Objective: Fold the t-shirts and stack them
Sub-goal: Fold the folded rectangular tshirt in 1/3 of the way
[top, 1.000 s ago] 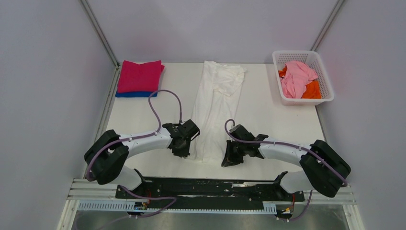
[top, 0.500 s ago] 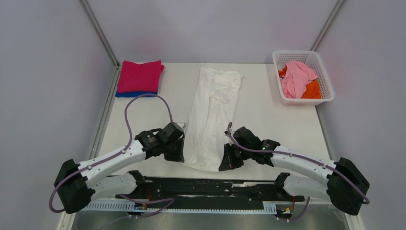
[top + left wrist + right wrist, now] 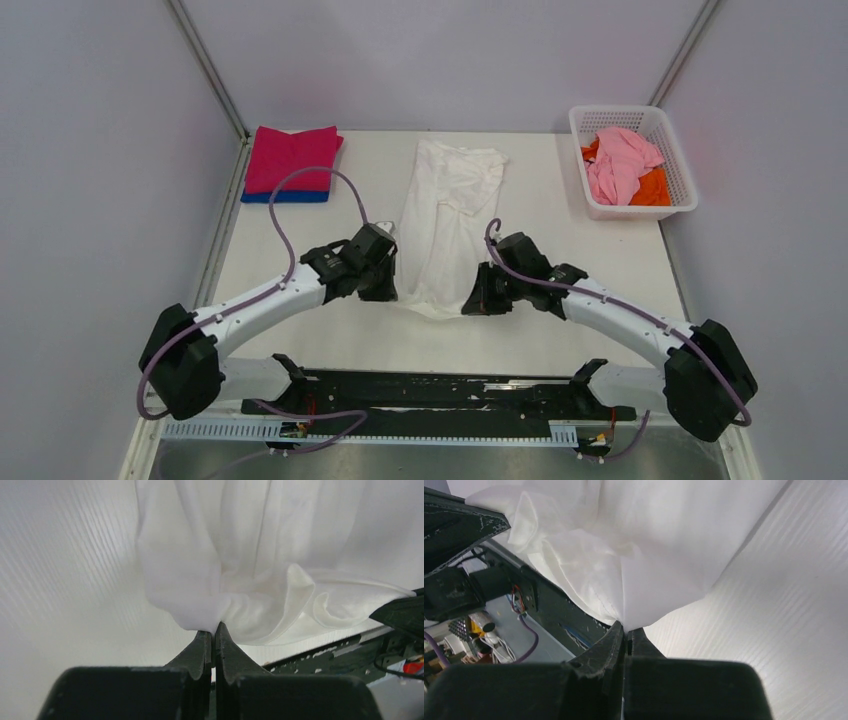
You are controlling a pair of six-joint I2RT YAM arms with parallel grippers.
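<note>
A white t-shirt (image 3: 447, 215) lies as a long narrow strip down the middle of the table, its plain side up. My left gripper (image 3: 385, 292) is shut on its near left corner (image 3: 200, 607). My right gripper (image 3: 476, 302) is shut on its near right corner (image 3: 644, 600). The near hem sags between them, lifted off the table. A folded magenta t-shirt (image 3: 292, 158) lies on a folded blue one (image 3: 284, 197) at the far left. A pale pink t-shirt (image 3: 620, 163) and an orange one (image 3: 653, 187) lie crumpled in the basket.
The white lattice basket (image 3: 678, 164) stands at the far right corner. A black rail (image 3: 440, 394) runs along the table's near edge. Grey walls close the table in on three sides.
Both grippers first pulled the shirt's near hem toward the near edge, then carried it away from the edge, up the table. The shirt's near end now lies farther from the rail.
</note>
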